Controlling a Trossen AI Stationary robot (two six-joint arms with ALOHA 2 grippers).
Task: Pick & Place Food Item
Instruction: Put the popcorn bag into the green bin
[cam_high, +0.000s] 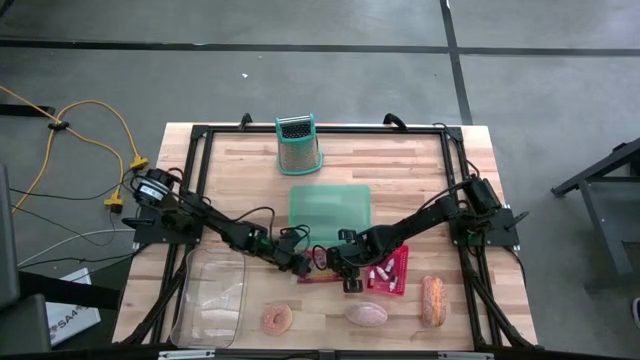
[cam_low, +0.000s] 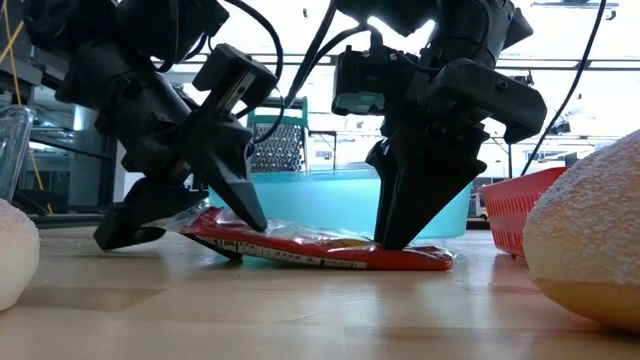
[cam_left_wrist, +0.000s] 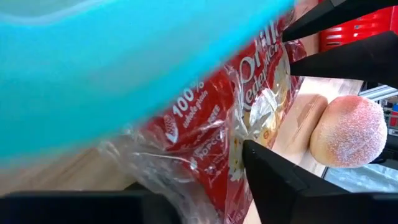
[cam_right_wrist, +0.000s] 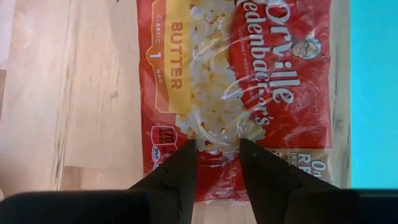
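Observation:
A red popcorn bag (cam_low: 330, 252) in clear wrap lies flat on the wooden table, just in front of a teal tray (cam_high: 330, 208). My right gripper (cam_right_wrist: 217, 144) points down onto the bag's right half, its fingers nearly together on the wrap. My left gripper (cam_low: 190, 228) is open and slants down from the left. Its fingers stand on either side of the bag's left end (cam_left_wrist: 205, 155), one above the bag and one low by the table. My right gripper comes from above, pointing down, with its fingers across the bag's short side. It pinches a pucker of the clear wrap (cam_right_wrist: 217, 134) over the popcorn picture, near the bag's right end. The bag lies on the table. My left gripper: its upper finger (cam_low: 240, 205) is close over the bag's top, and whether it touches I cannot tell.
A red basket (cam_high: 392, 268) sits right of the bag. A doughnut (cam_high: 277, 319), a pink bun (cam_high: 366, 314) and a bread roll (cam_high: 432, 300) lie along the near edge. A clear container (cam_high: 210, 300) is near left. A grater (cam_high: 298, 145) stands at the far edge.

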